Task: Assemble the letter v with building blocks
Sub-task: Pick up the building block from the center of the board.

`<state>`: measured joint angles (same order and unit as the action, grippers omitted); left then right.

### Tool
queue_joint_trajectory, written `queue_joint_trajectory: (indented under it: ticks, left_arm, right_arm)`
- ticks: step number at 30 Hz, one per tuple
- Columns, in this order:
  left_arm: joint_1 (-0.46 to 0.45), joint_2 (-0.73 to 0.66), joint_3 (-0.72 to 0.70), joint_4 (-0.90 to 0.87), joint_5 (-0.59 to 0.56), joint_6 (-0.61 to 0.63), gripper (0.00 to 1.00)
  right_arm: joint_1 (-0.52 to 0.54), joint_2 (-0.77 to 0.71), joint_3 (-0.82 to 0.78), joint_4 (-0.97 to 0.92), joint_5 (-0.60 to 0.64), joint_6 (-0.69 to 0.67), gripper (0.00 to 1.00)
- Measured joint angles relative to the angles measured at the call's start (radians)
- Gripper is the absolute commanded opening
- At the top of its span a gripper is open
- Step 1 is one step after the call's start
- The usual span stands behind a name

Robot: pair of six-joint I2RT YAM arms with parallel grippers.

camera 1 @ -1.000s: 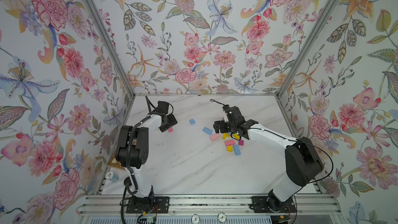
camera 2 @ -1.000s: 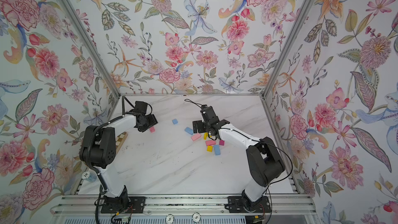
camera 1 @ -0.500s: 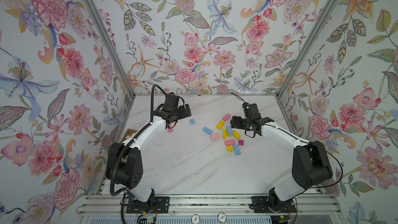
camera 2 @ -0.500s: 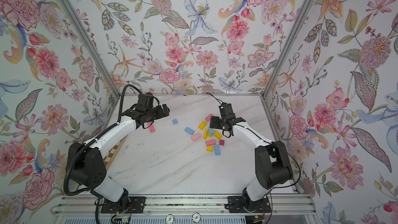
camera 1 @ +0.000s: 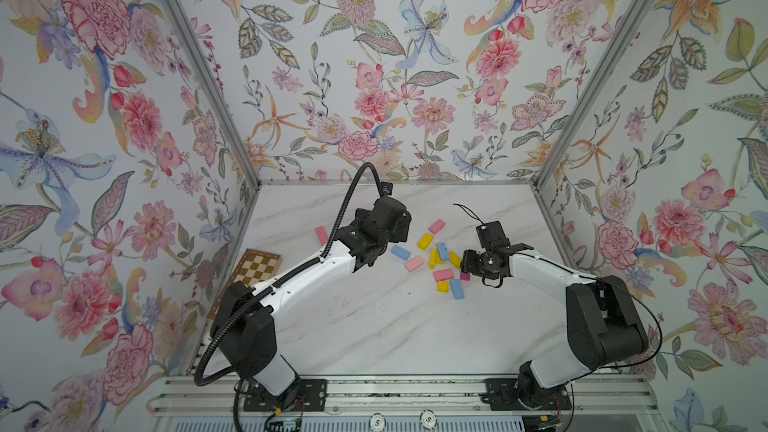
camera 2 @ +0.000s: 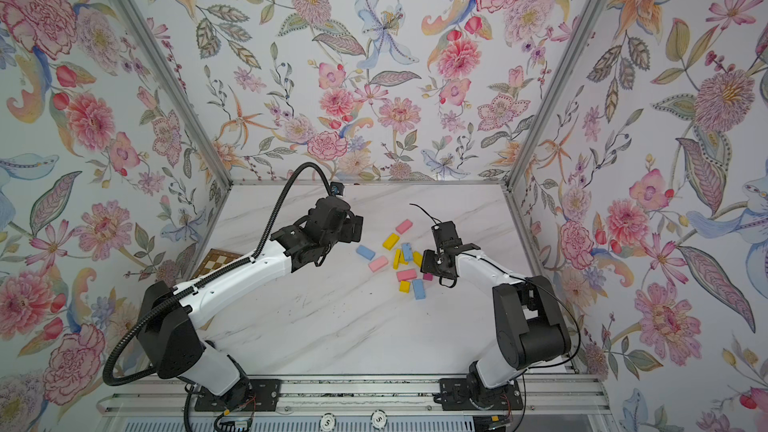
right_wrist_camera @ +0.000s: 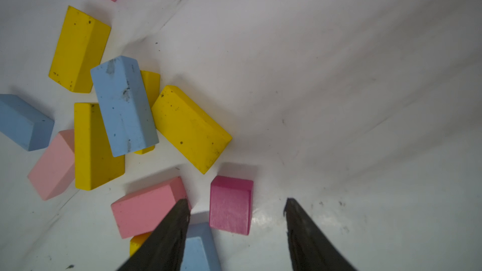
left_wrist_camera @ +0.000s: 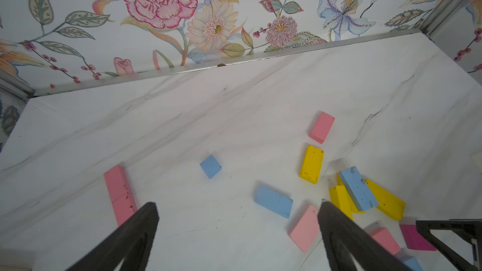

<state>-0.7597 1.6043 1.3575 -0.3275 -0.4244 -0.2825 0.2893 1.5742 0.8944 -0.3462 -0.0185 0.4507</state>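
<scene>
Blocks lie loose on the worktop, no V formed, so right jaws straddle the magenta block, parted and not gripping, likely to pick it, while left jaws hang wide open and empty nearby.

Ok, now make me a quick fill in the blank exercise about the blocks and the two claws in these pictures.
1. The block lying between the fingers of the right claw is ____ in colour.
2. The tilted light blue block rests on top of ____ blocks.
3. The left claw is open and holds ____.
4. The checkered board lies beside the ____ arm.
Missing words: magenta; yellow; nothing; left.
</scene>
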Motion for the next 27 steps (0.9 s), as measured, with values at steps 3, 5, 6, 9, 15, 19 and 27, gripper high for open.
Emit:
queue_joint_trajectory:
  ticks: [3,5,6,9,15,19,27]
  left_arm:
    - [-0.001,0.011,0.008,0.000,-0.010,0.029,0.99]
    - [-0.001,0.012,0.008,0.000,0.003,0.032,0.99]
    - [-0.001,0.012,0.008,0.001,0.016,0.032,0.99]
    - [-0.001,0.012,0.006,0.005,0.063,0.023,0.99]
    - [-0.001,0.012,-0.080,0.090,0.195,-0.072,0.99]
    - [0.000,0.012,-0.177,0.133,0.290,-0.147,0.99]
    - [0.087,-0.034,-0.193,0.100,0.438,-0.229,0.99]
  right_arm:
    - [0.012,0.019,0.000,0.002,0.001,0.005,0.54]
    - [0.022,0.043,0.000,0.003,0.003,0.007,0.53]
    - [0.027,0.056,0.000,0.002,0.004,0.007,0.52]
    - [0.038,0.082,0.000,0.004,0.015,0.011,0.49]
    - [0.043,0.083,-0.006,0.010,0.040,0.018,0.33]
    - [0.045,0.083,0.001,-0.001,0.081,-0.001,0.22]
    - [0.188,0.079,0.251,-0.133,0.147,-0.151,0.20]
